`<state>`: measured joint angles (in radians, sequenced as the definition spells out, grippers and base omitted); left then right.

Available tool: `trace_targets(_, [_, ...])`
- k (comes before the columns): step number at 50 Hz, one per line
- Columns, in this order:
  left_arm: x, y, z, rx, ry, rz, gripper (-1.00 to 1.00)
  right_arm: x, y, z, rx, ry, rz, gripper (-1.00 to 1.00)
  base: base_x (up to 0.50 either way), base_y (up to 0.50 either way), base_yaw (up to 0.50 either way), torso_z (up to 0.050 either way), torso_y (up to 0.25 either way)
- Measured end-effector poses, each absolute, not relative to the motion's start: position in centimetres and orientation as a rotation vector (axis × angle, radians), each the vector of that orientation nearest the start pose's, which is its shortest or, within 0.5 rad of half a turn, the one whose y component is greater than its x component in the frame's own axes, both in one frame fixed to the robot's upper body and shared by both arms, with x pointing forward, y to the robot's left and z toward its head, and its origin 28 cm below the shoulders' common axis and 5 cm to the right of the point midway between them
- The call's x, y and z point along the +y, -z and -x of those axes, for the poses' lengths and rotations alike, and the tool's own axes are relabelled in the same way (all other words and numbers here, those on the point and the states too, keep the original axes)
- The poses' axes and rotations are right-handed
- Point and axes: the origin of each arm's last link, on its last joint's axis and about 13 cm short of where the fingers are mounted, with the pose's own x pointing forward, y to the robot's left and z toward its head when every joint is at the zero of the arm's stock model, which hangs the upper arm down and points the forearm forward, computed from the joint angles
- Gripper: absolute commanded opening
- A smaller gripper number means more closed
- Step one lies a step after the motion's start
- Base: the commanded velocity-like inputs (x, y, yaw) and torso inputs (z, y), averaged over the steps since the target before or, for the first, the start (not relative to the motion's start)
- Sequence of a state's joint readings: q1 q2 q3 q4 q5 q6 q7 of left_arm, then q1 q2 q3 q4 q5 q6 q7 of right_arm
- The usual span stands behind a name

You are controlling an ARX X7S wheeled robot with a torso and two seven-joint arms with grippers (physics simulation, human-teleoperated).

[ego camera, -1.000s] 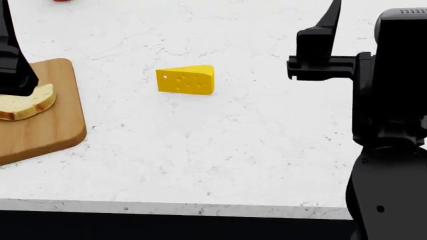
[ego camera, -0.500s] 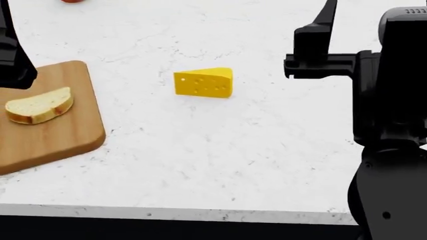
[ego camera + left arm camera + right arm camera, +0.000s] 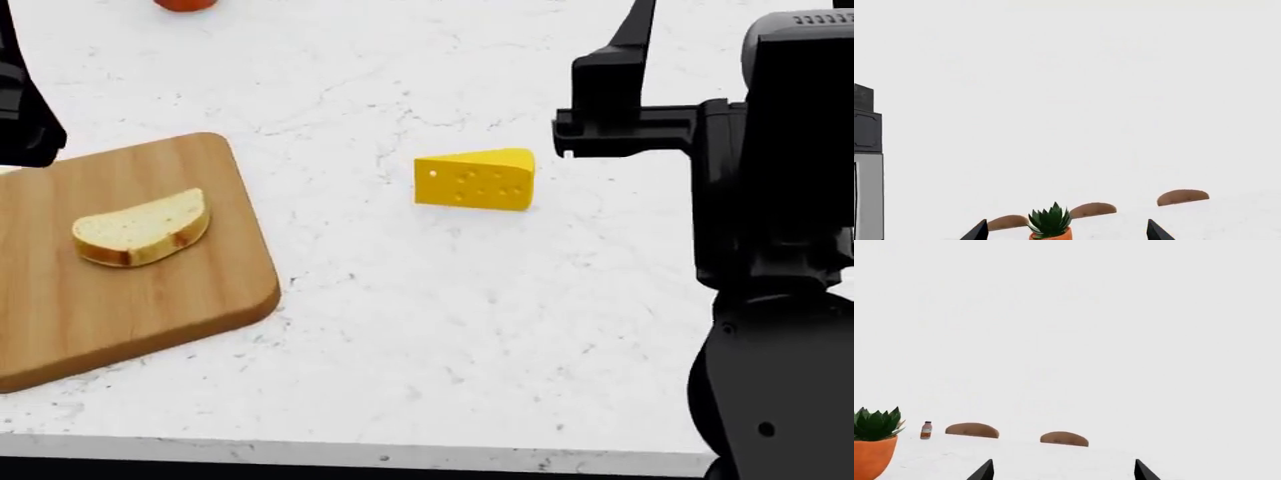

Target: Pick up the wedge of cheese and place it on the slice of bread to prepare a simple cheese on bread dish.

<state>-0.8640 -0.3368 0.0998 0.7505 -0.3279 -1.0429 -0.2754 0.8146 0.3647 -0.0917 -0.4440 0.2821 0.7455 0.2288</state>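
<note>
The wedge of cheese (image 3: 475, 180), bright yellow with small holes, lies on the white marble counter near the middle of the head view. The slice of bread (image 3: 140, 228) lies flat on a wooden cutting board (image 3: 120, 310) at the left. My right gripper (image 3: 635, 45) is raised just right of and above the cheese, pointing away; in the right wrist view (image 3: 1064, 472) its fingertips stand wide apart and empty. My left arm (image 3: 20, 110) is above the board's far edge. The left gripper (image 3: 1066, 235) is open and empty. Neither wrist view shows cheese or bread.
An orange-red rounded object (image 3: 184, 4) sits on the counter beyond the board, partly cut off by the top of the head view. The counter's front edge (image 3: 400, 455) runs along the bottom. A potted plant (image 3: 1051, 225) (image 3: 874, 440), a small bottle (image 3: 926, 430) and chair backs (image 3: 1183, 197) lie beyond.
The head view has swung left: the cheese, board and bread have shifted right and down in the frame. The bread, earlier part hidden by my left arm, now shows whole.
</note>
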Motion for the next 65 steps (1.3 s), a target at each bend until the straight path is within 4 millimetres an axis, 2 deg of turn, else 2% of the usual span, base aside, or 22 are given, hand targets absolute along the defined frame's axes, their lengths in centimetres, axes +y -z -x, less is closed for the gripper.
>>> trace_targets(9, [23.3,-29.5,-25.7,-0.507,-0.07,-0.143,1.0,-14.1,-27.2,-29.8,-0.462,0.11,0.159,1.0,0.0,0.0,0.0,0.0,0.0])
trace_targets(35, [24.6,-30.9,-30.2,-0.421,-0.12,-0.143,1.0,-14.2,-28.5,-34.1,-0.412,0.128,0.168,1.0,0.03,0.06,0.0,0.0,0.0])
trace_targets(53, [24.8,-31.1,-31.2,-0.401,-0.13,-0.148,1.0,-14.3,-28.3,-34.9,-0.394,0.129,0.171,1.0,0.18,0.33,0.0,0.0,0.0])
trace_targets(65, [24.7,-30.9,-31.4,-0.394,-0.126,-0.153,1.0,-14.4,-28.0,-35.1,-0.385,0.134,0.166,1.0,0.26,0.15,0.0,0.0,0.0])
